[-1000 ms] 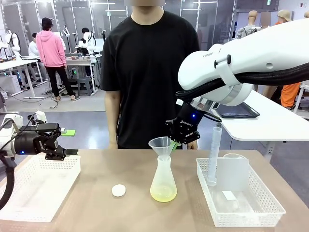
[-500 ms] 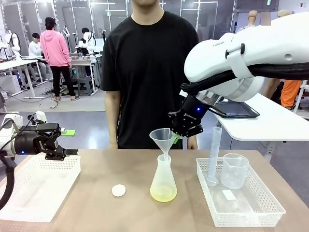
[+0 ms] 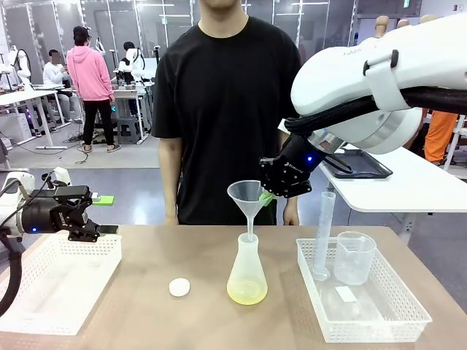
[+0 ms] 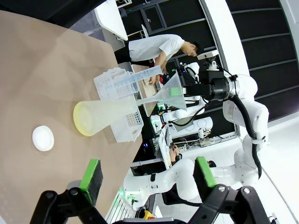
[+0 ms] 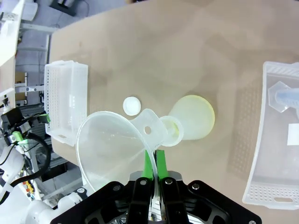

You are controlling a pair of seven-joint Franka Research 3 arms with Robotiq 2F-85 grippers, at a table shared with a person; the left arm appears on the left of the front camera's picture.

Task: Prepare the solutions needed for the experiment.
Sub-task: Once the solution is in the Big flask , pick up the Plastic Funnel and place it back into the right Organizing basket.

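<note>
The solutions [image 3: 246, 294] lie as a shallow pale yellow layer in the bottom of a frosted conical flask [image 3: 246, 264]. The flask stands upright near the middle of the worktop [image 3: 182, 255]. The right claw [image 3: 268, 196] hangs above the flask, slightly right and to the far side. It is clamped shut on the rim of a clear funnel [image 3: 246, 197], well above the liquid. The funnel's stem points down at the flask's mouth; whether it is inside the mouth cannot be told. From the right wrist, the green pads [image 5: 148, 164] pinch the rim, with the yellow flask base [image 5: 196, 115] beyond.

The left claw [image 3: 108, 215] is far to the left of the flask, over the far edge of a white basket [image 3: 44, 302]. Its jaws are spread wide and empty.

There is white print on the right claw's black body and on its arm, too small to read.
</note>
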